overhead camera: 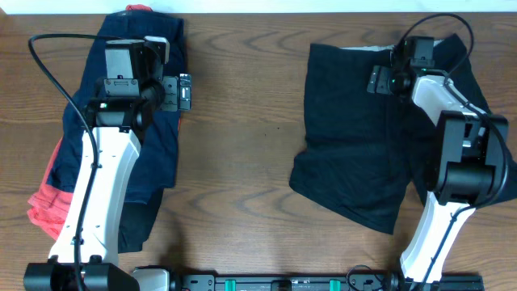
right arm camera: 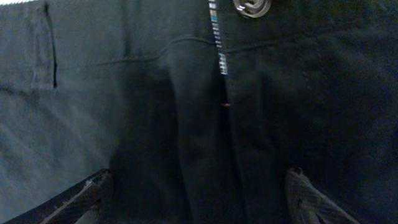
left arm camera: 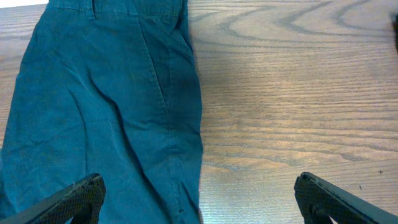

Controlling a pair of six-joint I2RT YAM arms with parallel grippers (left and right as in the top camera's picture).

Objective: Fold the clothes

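We see a wide strip of bare brown wood table (overhead camera: 242, 162) running down the middle, between two lots of clothes. On our left side lie the navy shorts (overhead camera: 161, 153). Their long right edge is straight and sits next to the bare wood. A red-orange piece (overhead camera: 44, 198) sticks out from under them at the outer left edge. A dark piece (overhead camera: 141, 222) shows at the near end.

The left gripper (left arm camera: 199, 199) hangs over that right edge with its jaws wide apart. One finger is above the navy cloth and the other is above the wood. It holds nothing.

On our right side the black shorts (overhead camera: 355, 153) lie spread flat, with the waist at the far edge of the table. The right gripper (right arm camera: 199, 193) is down on their front with its jaws apart. It has one finger on each side of the zipper (right arm camera: 217, 37), below the metal button (right arm camera: 252, 6). It grips nothing.
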